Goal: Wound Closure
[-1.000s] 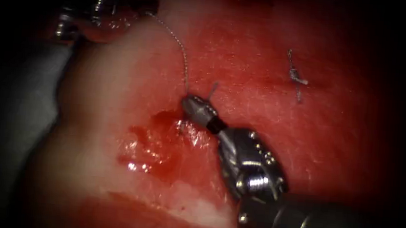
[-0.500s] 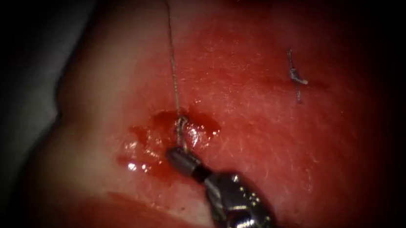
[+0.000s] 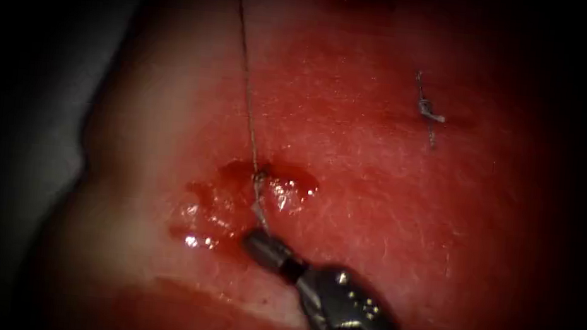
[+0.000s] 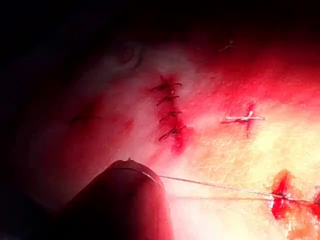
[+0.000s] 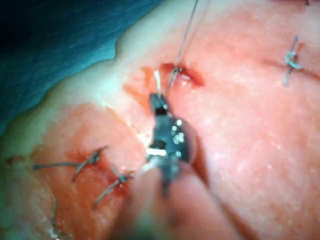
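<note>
A: What lies around the cut [image 3: 264,176]?

B: In the endoscope view, red fluid [image 3: 211,211] pools glossy on the tissue [image 3: 377,179] to the cut's left, and a finished stitch [image 3: 427,113] with short cut ends sits well apart on the right. The thread [image 3: 247,90] comes down from the upper edge, taut, to a knot [image 3: 260,178] at the cut, then a short length runs on to the right pincer [image 3: 262,242].

A: And that pincer?

B: Closed on the thread just below the cut. It carries no needle, and I see no needle in the tissue here.

A: Does anything stand in the way?

B: In the left wrist view a dark rounded part of the left tool [image 4: 125,200] blocks the near tissue; the thread [image 4: 215,187] leaves its edge, stretched straight to the cut [image 4: 280,197]. I cannot tell how the left pincer stands.

A: What do the wrist views add?

B: The left one shows a row of dark stitches [image 4: 167,110] and a pale crossed stitch [image 4: 245,118]. The right one shows the right pincer [image 5: 159,106] from behind, more stitches [image 5: 95,170] on the near tissue, and a blue-green cloth [image 5: 60,45] beyond the tissue's pale edge.

A: The surface?

B: Wet, pink-red, finely grained, paler toward the left edge.
</note>
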Controlling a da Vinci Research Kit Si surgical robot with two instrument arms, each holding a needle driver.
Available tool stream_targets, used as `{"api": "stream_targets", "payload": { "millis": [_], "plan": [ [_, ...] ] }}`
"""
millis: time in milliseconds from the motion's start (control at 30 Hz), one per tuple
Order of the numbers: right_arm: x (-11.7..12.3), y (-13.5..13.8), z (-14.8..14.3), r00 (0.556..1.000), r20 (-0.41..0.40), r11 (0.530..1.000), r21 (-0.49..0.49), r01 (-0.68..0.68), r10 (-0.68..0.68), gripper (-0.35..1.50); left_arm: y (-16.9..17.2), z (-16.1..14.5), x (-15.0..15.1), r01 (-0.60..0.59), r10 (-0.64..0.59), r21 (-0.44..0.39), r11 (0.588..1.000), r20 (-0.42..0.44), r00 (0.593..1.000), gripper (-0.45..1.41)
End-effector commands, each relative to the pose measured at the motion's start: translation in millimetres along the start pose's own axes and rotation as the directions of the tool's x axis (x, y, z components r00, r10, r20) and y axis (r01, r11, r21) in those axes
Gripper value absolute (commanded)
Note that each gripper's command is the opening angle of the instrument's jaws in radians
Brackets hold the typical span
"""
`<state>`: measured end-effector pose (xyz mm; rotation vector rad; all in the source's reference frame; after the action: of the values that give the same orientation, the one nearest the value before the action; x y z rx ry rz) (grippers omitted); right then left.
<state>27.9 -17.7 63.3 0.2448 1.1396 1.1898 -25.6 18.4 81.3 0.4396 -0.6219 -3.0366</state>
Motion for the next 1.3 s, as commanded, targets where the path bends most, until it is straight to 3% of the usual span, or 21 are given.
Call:
{"api": "stream_targets", "payload": {
  "millis": [33, 267, 867, 1267, 1300],
  "plan": [
    [-0.4, 0.1, 0.7, 1.000, -0.007, 1.000, -0.003, 0.003, -0.003, -0.35, -0.4, 0.9, 0.5, 0.003, -0.003, 0.009, 1.000, -0.002, 1.000, -0.45],
    [-0.4, 0.9, 0.6, 1.000, -0.017, 1.000, -0.013, 0.013, -0.013, -0.35, -0.7, 2.2, 0.8, 0.018, -0.016, 0.064, 0.998, -0.024, 1.000, -0.45],
    [-5.1, -1.7, -1.5, 0.997, 0.065, 0.999, -0.010, 0.049, -0.048, -0.35, -0.6, 5.1, -1.0, 0.001, 0.000, 0.099, 0.995, -0.010, 1.000, -0.45],
    [-4.6, -1.8, -1.5, 0.998, 0.053, 1.000, 0.023, 0.018, -0.019, -0.35, -0.3, 4.8, -1.3, 0.011, -0.010, 0.095, 0.995, -0.010, 1.000, -0.45],
    [-4.4, -1.8, -1.4, 0.999, 0.035, 0.999, 0.032, 0.016, -0.017, -0.20, 0.0, 4.4, -1.2, 0.016, -0.015, 0.094, 0.995, -0.011, 1.000, -0.45]
  ]
}}
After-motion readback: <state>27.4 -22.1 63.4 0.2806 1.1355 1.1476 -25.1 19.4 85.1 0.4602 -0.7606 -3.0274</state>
